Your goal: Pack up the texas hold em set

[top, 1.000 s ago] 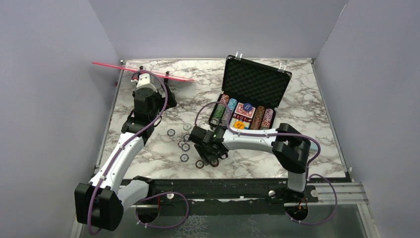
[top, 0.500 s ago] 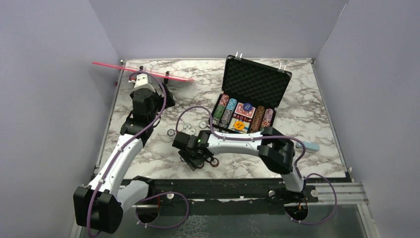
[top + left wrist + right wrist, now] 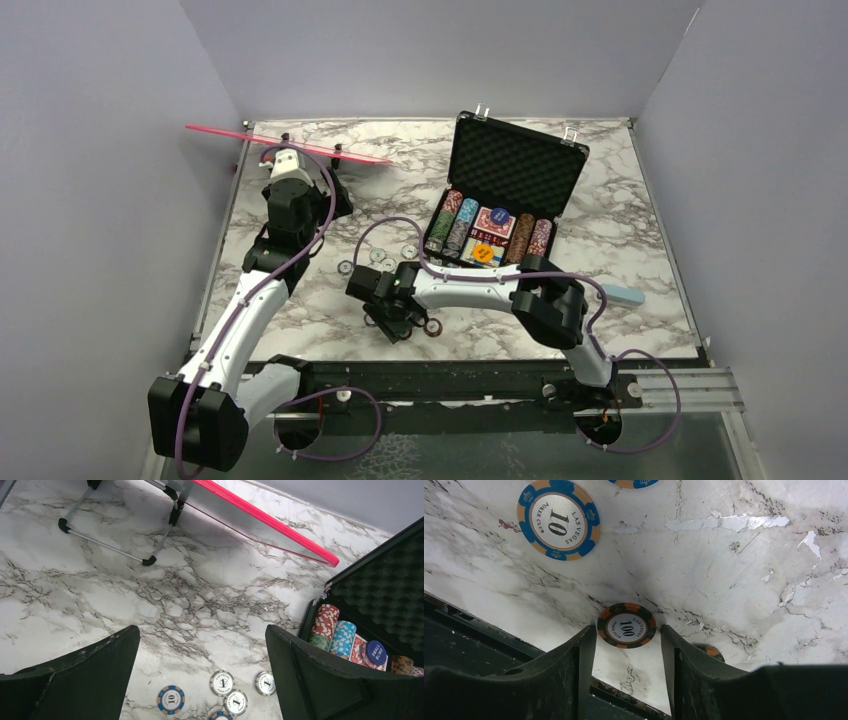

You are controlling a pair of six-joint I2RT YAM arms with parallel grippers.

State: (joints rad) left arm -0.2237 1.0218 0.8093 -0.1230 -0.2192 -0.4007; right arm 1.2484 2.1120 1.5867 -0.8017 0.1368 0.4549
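The black case (image 3: pixel 515 165) stands open at the back right, its foam lid up, with rows of chips (image 3: pixel 487 235) and cards inside. Loose chips (image 3: pixel 377 256) lie on the marble left of it. My right gripper (image 3: pixel 393 320) points down near the front edge. In the right wrist view, my right gripper (image 3: pixel 627 630) is open, with a black-and-orange 100 chip (image 3: pixel 626 617) lying flat between its fingertips. A blue 10 chip (image 3: pixel 558 520) lies beyond it. My left gripper (image 3: pixel 201 635) hangs wide open and holds nothing, above a 10 chip (image 3: pixel 170 700) and grey 1 chips (image 3: pixel 222 682).
A pink strip on wire legs (image 3: pixel 290 145) stands at the back left, close to my left arm. A small light-blue block (image 3: pixel 625 295) lies by the right arm's elbow. Another dark chip (image 3: pixel 710 651) peeks out behind my right finger. The table's front edge (image 3: pixel 484 630) is right beside the right gripper.
My right arm has swung left along the front of the table, and its jaws have narrowed around the 100 chip. The left arm has barely shifted.
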